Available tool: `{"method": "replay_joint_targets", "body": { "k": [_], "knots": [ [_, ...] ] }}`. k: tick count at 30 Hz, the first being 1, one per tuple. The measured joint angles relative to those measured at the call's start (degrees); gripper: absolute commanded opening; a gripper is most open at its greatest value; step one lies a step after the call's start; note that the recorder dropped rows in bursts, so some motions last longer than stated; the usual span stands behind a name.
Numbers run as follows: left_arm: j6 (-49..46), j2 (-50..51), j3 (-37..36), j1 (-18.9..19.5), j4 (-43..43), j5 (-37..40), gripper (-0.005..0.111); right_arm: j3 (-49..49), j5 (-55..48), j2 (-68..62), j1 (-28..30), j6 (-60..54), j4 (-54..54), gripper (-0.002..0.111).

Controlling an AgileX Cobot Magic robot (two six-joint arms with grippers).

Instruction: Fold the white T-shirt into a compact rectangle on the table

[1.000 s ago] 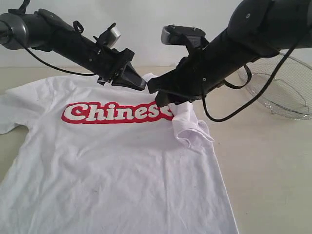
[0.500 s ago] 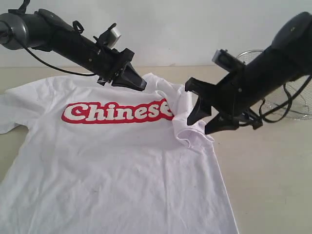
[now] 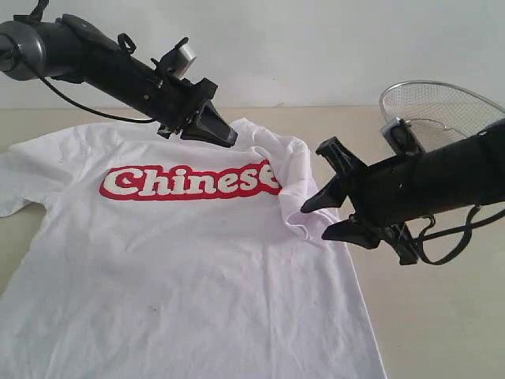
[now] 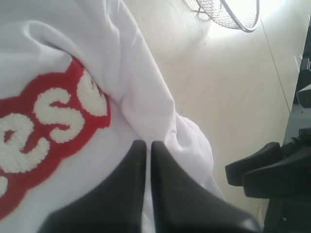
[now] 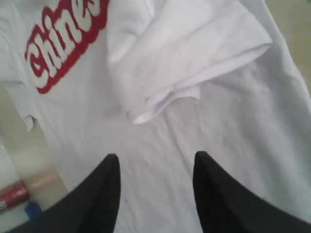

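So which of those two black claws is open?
The right gripper, its jaws spread apart beside the folded sleeve of the white T-shirt. The left gripper has its jaws pressed together.

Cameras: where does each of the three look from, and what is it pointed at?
Exterior view: off the arms, facing across the table at the white T-shirt; both arms show.
Left wrist view: on the left arm, past the shut left gripper toward the lettering.
Right wrist view: on the right arm, past the open right gripper toward the folded sleeve.
Shared: all show that sleeve.
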State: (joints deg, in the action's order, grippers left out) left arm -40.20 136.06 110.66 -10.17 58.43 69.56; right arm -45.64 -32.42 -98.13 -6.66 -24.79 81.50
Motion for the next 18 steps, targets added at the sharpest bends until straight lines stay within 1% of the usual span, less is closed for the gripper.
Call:
{"method": "replay_joint_targets", "body": {
  "k": [3, 6, 18],
  "knots": [
    [0.00, 0.00, 0.00, 0.00, 0.00, 0.00, 0.004, 0.70, 1.37, 0.00, 0.00, -4.42, 7.95, 0.042],
    [0.00, 0.00, 0.00, 0.00, 0.00, 0.00, 0.004, 0.70, 3.03, 0.00, 0.00, -5.15, 12.00, 0.042],
    [0.00, 0.00, 0.00, -0.10, 0.00, 0.00, 0.004, 4.06, 5.41, 0.00, 0.00, -3.63, 17.86, 0.042]
  ]
}}
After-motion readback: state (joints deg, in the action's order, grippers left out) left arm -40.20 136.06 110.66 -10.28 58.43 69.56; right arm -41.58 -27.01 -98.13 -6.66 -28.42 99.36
